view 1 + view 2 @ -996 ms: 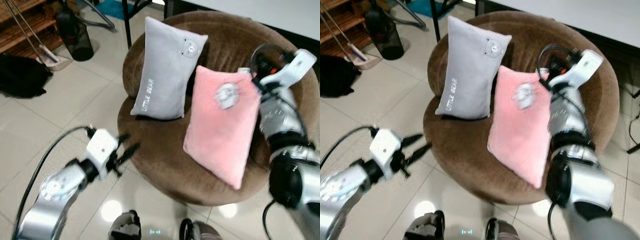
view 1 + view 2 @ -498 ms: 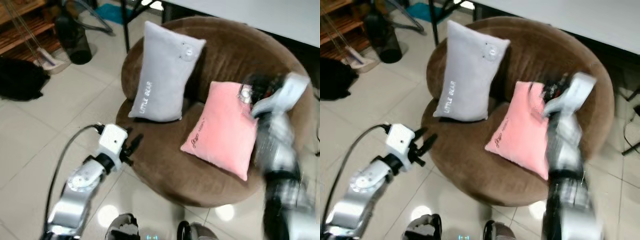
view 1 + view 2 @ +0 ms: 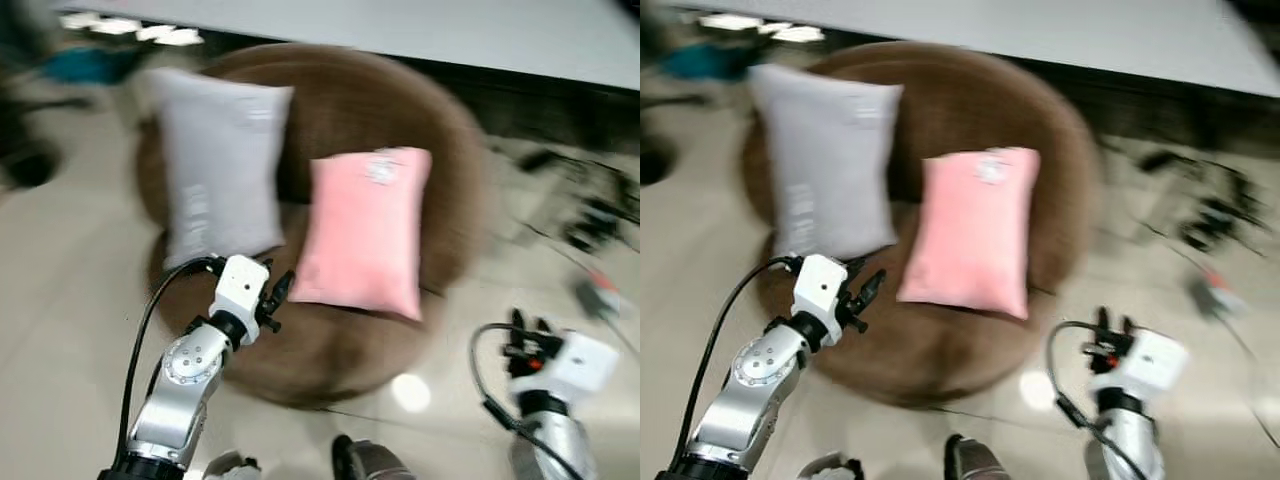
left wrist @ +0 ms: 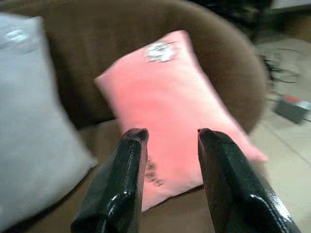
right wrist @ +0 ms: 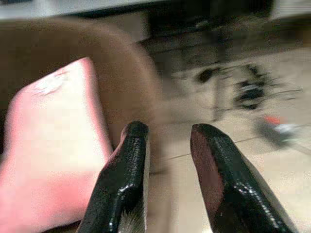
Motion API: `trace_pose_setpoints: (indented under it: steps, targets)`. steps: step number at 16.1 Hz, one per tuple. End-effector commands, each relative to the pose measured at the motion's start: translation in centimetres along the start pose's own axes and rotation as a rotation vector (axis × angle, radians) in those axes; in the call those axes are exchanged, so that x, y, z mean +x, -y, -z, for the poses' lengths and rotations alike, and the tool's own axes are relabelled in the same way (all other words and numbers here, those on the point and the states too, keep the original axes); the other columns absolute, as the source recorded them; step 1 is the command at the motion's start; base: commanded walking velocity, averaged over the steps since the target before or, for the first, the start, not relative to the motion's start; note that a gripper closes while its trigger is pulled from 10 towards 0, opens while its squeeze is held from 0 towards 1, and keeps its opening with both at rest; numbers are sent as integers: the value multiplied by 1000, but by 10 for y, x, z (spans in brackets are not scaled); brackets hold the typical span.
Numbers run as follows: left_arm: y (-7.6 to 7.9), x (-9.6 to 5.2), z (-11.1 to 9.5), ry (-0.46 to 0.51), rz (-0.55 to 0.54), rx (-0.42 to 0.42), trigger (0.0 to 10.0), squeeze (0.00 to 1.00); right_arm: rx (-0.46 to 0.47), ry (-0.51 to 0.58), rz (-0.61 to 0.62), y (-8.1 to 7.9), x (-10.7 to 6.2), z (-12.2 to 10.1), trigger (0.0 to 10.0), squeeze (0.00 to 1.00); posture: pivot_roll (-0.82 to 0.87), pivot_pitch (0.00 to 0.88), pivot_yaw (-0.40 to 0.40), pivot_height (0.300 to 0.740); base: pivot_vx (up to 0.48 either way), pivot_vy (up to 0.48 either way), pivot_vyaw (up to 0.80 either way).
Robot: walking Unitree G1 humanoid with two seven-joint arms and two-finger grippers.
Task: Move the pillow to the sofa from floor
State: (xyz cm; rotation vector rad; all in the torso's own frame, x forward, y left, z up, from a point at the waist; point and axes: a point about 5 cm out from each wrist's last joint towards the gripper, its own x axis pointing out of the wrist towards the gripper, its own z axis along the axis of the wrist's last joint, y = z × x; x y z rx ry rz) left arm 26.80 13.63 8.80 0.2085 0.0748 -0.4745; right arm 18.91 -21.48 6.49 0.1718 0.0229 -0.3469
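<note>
Nearest, the left claw (image 3: 278, 296) hangs just over the front left rim of the round brown sofa (image 3: 455, 170), its two black fingers (image 4: 127, 174) set apart with nothing between them, pointing toward the pink pillow (image 3: 365, 230). The right claw (image 3: 527, 328) sits low on the robot's right, out over the pale tiled floor (image 3: 60, 300) and well clear of the sofa's edge; its fingers (image 5: 214, 174) are likewise spread and empty, and the floor around it lies open up to a blurred tangle of dark cables (image 3: 590, 210) farther to the right. On the seat, the pink pillow lies propped against the back cushion, its lower edge well back from the seat's front lip and its upper corners leaning on the backrest. Just beside it on the robot's left stands the grey pillow (image 3: 220, 165), also resting against the back; whether the two pillows touch cannot be told through the motion blur. Bare brown seat shows in front of both pillows. Beyond the sofa's back rim runs a pale table top with a dark band beneath its edge.
</note>
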Motion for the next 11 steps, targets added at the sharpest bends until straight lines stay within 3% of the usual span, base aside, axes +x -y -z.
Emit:
trace_pose_setpoints:
  steps: [1,4,9,11]
  targets:
    - [0,-3,1,-2,8,45,10000,0,-11,-18,40,4,-4,1,10000,0,44,76,-36,740,0,0,-800]
    - [-3,-2,-7,11,14,29,10000,0,56,-47,154,7,-6,6,10000,0,68,74,-26,740,0,0,-800]
    - [-7,2,-7,-18,44,56,10000,0,65,-31,102,-9,-1,1,10000,0,80,53,14,740,0,0,-800]
    - [-11,7,-7,-28,39,53,10000,0,80,-65,151,-1,0,9,10000,0,83,11,32,740,0,0,-800]
